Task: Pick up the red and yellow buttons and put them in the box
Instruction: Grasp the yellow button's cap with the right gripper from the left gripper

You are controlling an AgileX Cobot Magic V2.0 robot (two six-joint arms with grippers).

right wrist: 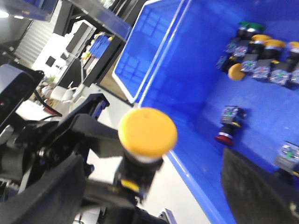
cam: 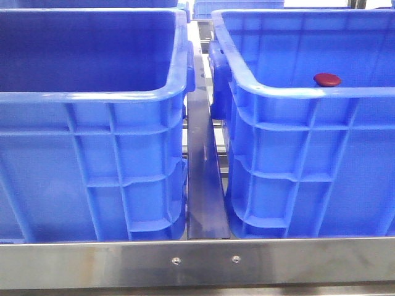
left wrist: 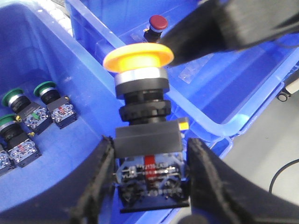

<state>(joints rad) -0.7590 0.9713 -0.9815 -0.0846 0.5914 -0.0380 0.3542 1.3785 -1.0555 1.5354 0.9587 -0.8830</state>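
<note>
My left gripper (left wrist: 149,161) is shut on the black switch body of the yellow button (left wrist: 138,57) and holds it upright over the crate rims. The same button shows in the right wrist view (right wrist: 147,130), between my right gripper's wide-open fingers (right wrist: 261,191). My right gripper (right wrist: 149,198) is open and empty, and one of its fingers (left wrist: 224,25) reaches close to the yellow cap. The red button (cam: 327,79) sits in the right blue box (cam: 296,92); it also shows in the left wrist view (left wrist: 158,22), and another red one lies on its side in the right wrist view (right wrist: 225,134). Neither gripper shows in the front view.
A second blue crate (cam: 92,98) stands on the left and holds several green buttons (left wrist: 44,91). Several more yellow and green buttons (right wrist: 261,56) lie at the far end of that crate. A metal rail (cam: 203,262) runs along the front.
</note>
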